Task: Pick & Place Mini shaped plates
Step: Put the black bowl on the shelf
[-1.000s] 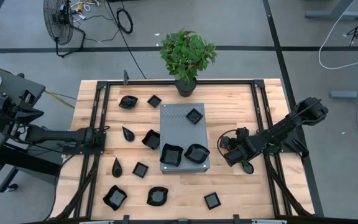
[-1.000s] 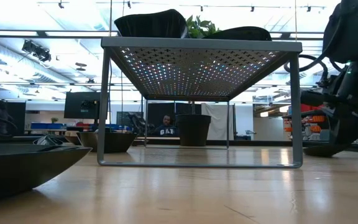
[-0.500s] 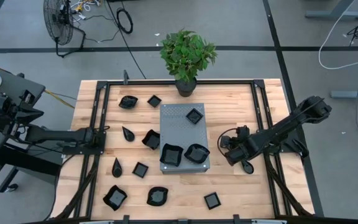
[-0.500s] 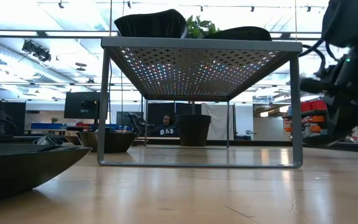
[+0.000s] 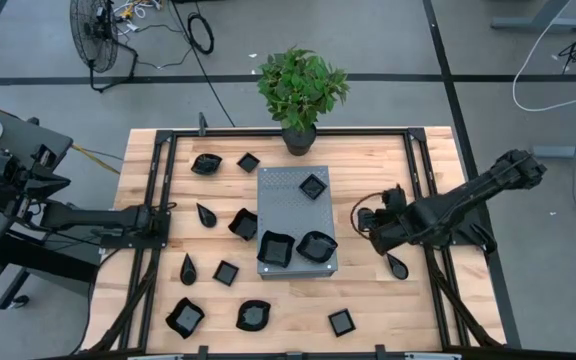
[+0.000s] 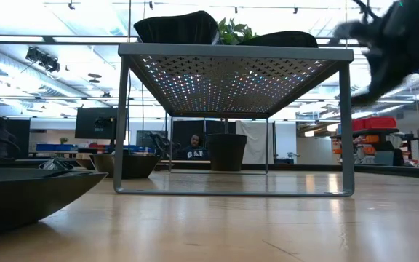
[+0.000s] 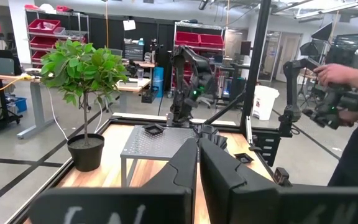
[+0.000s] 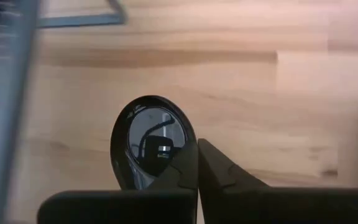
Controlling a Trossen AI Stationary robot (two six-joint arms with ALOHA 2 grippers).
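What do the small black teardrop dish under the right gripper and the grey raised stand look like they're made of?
The small black teardrop dish looks like glazed ceramic or glossy plastic: its surface mirrors the camera. The grey raised stand appears to be perforated sheet metal with a matte finish; light shines through its holes.

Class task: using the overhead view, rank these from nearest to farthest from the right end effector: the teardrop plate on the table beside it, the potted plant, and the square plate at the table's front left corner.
1. Teardrop plate: just in front of the right end effector.
2. Potted plant: at the table's back edge, in the middle.
3. Square plate: front left corner, across the table.
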